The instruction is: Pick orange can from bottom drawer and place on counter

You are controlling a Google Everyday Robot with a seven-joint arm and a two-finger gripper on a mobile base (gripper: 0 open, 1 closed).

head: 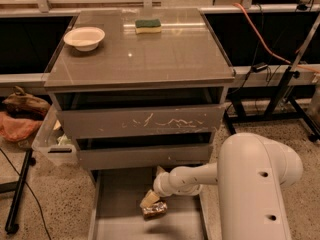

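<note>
Gripper [150, 200] touching the small crinkled brownish-orange metallic can [155, 210] mid-floor in the deep grey bottom drawer [115, 221], fully open; risk: shiny can slips, or lift clips the narrow grey middle drawer [145, 156] above.

High camera looks down on counter [150, 59]; gripper [150, 201] low in bottom drawer [119, 211].
</note>
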